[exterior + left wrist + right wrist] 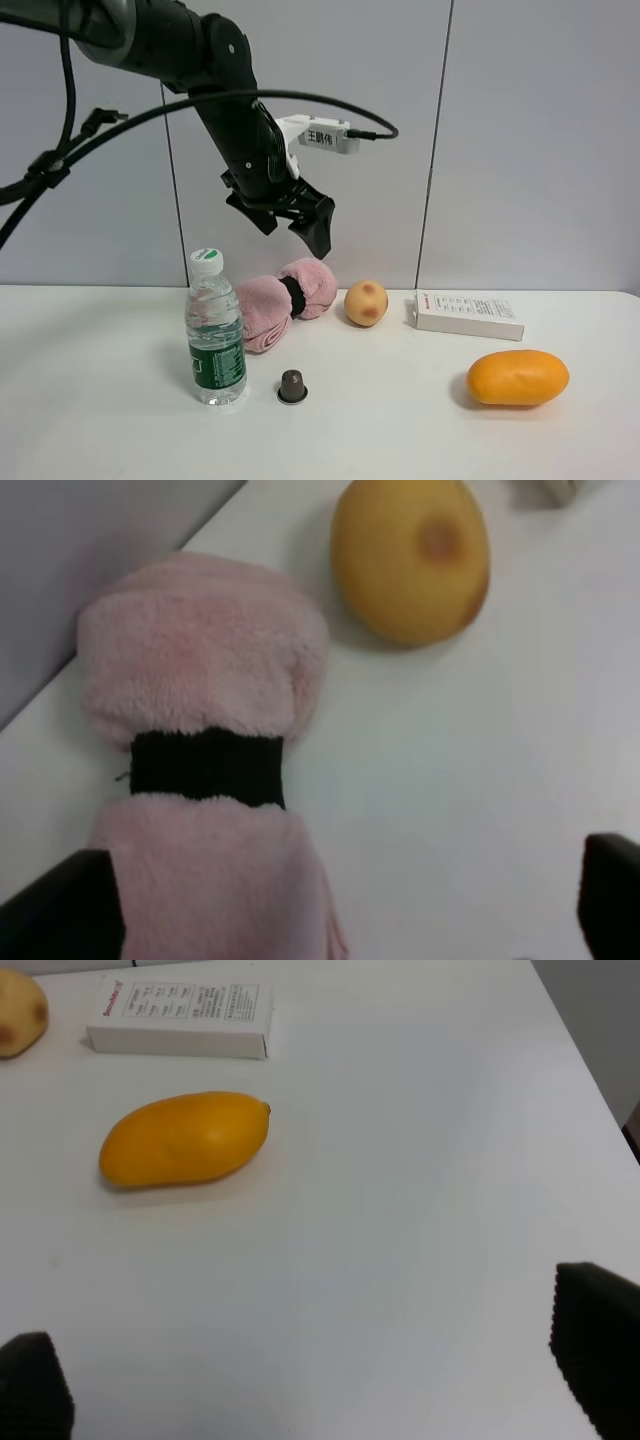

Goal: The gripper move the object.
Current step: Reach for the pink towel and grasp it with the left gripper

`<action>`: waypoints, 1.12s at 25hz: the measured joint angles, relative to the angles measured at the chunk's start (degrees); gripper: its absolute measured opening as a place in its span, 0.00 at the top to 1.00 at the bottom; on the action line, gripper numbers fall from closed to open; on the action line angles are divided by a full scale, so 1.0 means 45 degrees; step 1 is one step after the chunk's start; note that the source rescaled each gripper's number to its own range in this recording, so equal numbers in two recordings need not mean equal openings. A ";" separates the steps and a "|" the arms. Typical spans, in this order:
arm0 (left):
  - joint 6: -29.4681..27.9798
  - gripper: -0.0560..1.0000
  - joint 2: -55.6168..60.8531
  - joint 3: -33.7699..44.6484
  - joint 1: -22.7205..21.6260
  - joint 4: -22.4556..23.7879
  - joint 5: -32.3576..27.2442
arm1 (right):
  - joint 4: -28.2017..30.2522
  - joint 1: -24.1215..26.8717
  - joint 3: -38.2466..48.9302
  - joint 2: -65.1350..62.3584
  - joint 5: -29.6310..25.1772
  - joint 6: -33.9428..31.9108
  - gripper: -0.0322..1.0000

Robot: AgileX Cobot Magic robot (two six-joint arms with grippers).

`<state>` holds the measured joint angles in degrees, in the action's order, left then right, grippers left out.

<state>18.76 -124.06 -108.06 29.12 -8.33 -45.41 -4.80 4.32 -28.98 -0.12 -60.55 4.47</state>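
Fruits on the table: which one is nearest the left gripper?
The small round peach-coloured ball, beside the pink towel under the left gripper; the oval orange fruit lies farther off, past the white box.

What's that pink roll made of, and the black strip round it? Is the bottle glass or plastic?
The pink roll looks like soft terry or fleece cloth: fuzzy, matte pile. The black band seems stretchy knit fabric, matte, pinching the roll in. The bottle looks like thin clear plastic, ribbed and glossy, with a white cap; glass seems unlikely.
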 joint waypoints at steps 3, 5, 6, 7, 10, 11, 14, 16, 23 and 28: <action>0.0142 0.11 -0.0490 0.0000 0.0000 0.0137 0.0415 | 0.0000 0.0000 0.0000 0.0000 0.0000 0.0000 0.00; 0.0282 0.11 -0.0840 -0.0009 0.0000 0.0290 0.0676 | 0.0000 0.0000 0.0000 0.0000 0.0000 0.0000 0.00; 0.0315 0.11 -0.1036 -0.0052 0.0000 0.0358 0.0694 | 0.0000 0.0000 0.0000 0.0000 0.0000 0.0000 0.00; 0.0357 0.11 -0.1234 -0.0098 0.0000 0.0424 0.0727 | 0.0000 0.0000 0.0000 0.0000 0.0000 0.0000 0.00; 0.0607 0.11 -0.1829 -0.0466 0.0000 0.0536 0.0800 | 0.0000 0.0000 0.0000 0.0000 0.0000 0.0000 0.00; 0.0673 0.11 -0.2060 -0.0641 0.0000 0.0575 0.0799 | 0.0000 0.0000 0.0000 0.0000 0.0000 0.0000 0.00; 0.0836 0.11 -0.2682 -0.1333 -0.0060 0.0769 0.0774 | 0.0000 0.0000 0.0000 0.0000 0.0000 0.0000 0.00; 0.0864 0.11 -0.3035 -0.1731 -0.0102 0.1005 0.0727 | 0.0000 0.0000 0.0000 0.0000 0.0000 0.0000 0.00; 0.0901 0.11 -0.3456 -0.2045 -0.0210 0.1704 0.0992 | 0.0000 0.0000 0.0000 0.0000 0.0000 0.0000 0.00; 0.0901 0.11 -0.3820 -0.2122 -0.0533 0.2011 0.1441 | 0.0000 0.0000 0.0000 0.0000 0.0000 0.0000 0.00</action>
<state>22.81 -141.26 -117.61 26.72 0.72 -38.92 -4.80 4.32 -28.98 -0.12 -60.55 4.47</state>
